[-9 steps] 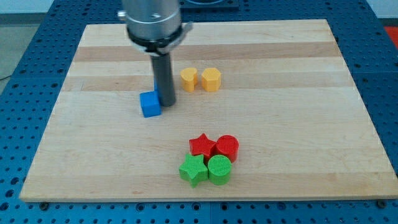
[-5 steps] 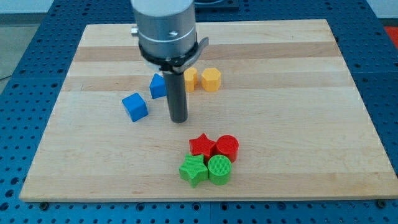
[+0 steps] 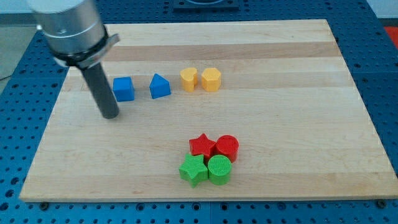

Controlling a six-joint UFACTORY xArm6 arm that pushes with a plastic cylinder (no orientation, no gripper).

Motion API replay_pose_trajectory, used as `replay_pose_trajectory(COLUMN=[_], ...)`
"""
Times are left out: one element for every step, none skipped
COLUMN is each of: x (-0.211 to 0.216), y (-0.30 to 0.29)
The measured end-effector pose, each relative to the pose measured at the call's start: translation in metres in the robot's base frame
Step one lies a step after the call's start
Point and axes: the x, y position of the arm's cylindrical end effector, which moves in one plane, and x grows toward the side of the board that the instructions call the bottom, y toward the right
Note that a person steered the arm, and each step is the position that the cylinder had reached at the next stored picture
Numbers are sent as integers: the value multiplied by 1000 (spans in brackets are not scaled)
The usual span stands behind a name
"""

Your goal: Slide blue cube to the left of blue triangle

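The blue cube (image 3: 124,88) sits on the wooden board to the left of the blue triangle (image 3: 160,86), with a gap between them. My tip (image 3: 110,115) rests on the board just below and to the left of the blue cube, apart from it. The rod rises from the tip toward the view's top left.
Two yellow blocks (image 3: 189,79) (image 3: 211,79) stand side by side right of the blue triangle. A red star (image 3: 202,145), a red cylinder (image 3: 227,147), a green star (image 3: 193,169) and a green cylinder (image 3: 219,169) cluster near the board's (image 3: 298,112) bottom edge.
The blue cube has moved up and a little left, now level with the blue triangle. My tip has swung from the board's middle to the left, below the cube.
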Motion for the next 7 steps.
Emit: replay_pose_trajectory(x=[-10,-29,-46,-46,-24,-18,-43], y=[21,45,58,63,39,-23,-60])
